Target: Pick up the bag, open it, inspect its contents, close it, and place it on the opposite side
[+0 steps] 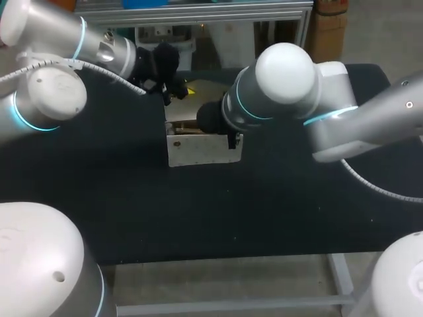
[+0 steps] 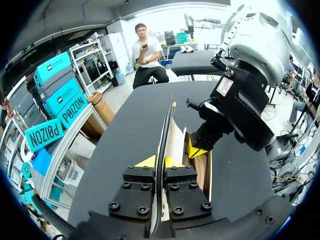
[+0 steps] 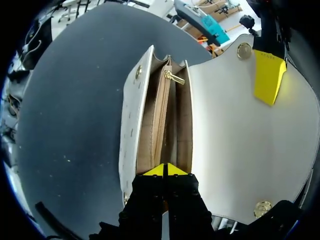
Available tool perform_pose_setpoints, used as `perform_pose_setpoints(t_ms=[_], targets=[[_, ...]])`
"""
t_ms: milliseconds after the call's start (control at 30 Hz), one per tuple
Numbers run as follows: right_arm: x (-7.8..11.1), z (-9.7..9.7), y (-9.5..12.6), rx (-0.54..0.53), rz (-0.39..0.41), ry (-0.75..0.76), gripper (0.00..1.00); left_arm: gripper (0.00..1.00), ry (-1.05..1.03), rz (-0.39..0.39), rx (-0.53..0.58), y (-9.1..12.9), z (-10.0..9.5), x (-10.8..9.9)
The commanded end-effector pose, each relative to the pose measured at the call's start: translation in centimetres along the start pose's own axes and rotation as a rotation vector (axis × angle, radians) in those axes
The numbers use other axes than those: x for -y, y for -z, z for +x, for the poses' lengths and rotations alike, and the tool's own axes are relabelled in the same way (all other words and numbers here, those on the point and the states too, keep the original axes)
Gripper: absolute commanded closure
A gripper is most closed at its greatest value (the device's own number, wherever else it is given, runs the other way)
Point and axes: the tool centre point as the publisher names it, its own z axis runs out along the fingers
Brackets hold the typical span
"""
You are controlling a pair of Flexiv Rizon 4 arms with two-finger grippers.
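A white bag stands on the black table near its far middle, with its flap lifted. My left gripper is shut on the flap's edge and holds it upright behind the bag. The bag's mouth shows a tan lining and a middle pocket with a gold zip pull. My right gripper is shut, its tips together just over one end of that pocket, pointing down into the bag. From the left wrist view those yellow tips dip into the opening. In the head view the right wrist hides them.
The black table spreads wide to the left, right and front of the bag. Its front edge runs near the robot's base. Both arms meet over the far middle.
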Motion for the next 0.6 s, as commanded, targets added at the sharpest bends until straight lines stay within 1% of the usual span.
perform_pose_setpoints(t_ms=[33,333,367,433,467,533,600], targets=[[-0.1,-0.4,-0.8,-0.035,0.007,0.008,1.00,1.00,-0.003,0.007,-0.009,0.2,0.0,0.1],[-0.9,-0.9,-1.7,-0.110,0.003,0.077,1.00,1.00,-0.016,0.011,-0.023,0.3,0.3,0.1],[-1.1,-0.9,-1.8,-0.119,0.001,0.085,0.82,1.00,-0.017,0.011,-0.023,0.3,0.3,0.1],[-1.2,-0.7,-2.0,-0.136,0.000,0.095,0.60,1.00,-0.017,0.013,-0.023,0.3,0.4,0.1],[-1.2,-0.6,-2.1,-0.143,0.001,0.097,0.53,1.00,-0.016,0.013,-0.023,0.4,0.3,0.1],[-1.2,-0.5,-2.2,-0.149,0.000,0.098,0.47,1.00,-0.014,0.013,-0.022,0.5,0.3,0.1],[-1.2,-0.3,-2.3,-0.159,0.001,0.100,0.35,1.00,-0.011,0.015,-0.020,0.6,0.3,0.0]])
